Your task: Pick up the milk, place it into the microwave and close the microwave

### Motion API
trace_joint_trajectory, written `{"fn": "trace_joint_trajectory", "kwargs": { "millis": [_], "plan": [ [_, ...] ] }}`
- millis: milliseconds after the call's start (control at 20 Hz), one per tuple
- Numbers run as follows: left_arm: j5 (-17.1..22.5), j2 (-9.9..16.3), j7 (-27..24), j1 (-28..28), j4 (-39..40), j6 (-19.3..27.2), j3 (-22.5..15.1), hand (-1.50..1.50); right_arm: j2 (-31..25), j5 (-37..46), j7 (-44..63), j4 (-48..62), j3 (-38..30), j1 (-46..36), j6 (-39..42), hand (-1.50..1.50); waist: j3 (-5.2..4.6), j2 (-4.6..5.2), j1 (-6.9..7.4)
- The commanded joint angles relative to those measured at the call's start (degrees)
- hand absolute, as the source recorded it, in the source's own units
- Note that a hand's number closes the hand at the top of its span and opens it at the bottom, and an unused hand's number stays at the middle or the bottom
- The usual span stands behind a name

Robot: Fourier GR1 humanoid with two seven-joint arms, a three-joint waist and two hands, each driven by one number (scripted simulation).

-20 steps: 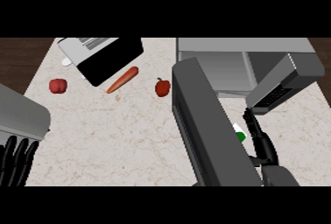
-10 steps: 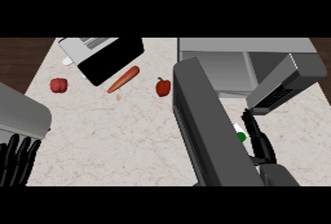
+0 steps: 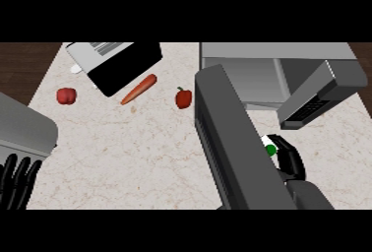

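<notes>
At lower right of the frame, my right hand (image 3: 289, 160) curls around the milk (image 3: 269, 147), mostly hidden behind the open microwave door (image 3: 232, 147); the microwave (image 3: 291, 74) cavity lies up-frame. My left hand (image 3: 18, 179) rests open, lower left.

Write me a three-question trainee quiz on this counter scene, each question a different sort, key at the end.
1. True or false: the grey microwave has its dark door shut.
2. Which lies between the two red peppers? A) an orange carrot B) a spoon C) a lemon
3. Fill in: the black right hand curls round a white carton with a ____ mark, the milk.

Key: 1 false; 2 A; 3 green.
</notes>
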Motion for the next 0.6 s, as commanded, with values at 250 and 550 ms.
{"fn": "trace_joint_trajectory", "kwargs": {
  "millis": [250, 550],
  "plan": [
    [2.47, 0.86, 1.04, 1.14, -1.53, -0.33, 2.11, -1.50, 0.64, -2.20, -3.74, -2.00, 0.67, 0.29, 12.81, 1.50, -0.02, -0.06, -0.04],
    [0.43, 0.24, -0.70, 0.42, 0.35, -1.24, 0.20, -1.50, -7.74, -5.03, 3.34, -1.28, -0.74, -6.49, 22.68, 1.50, 0.06, 0.31, 0.74]
  ]
}}
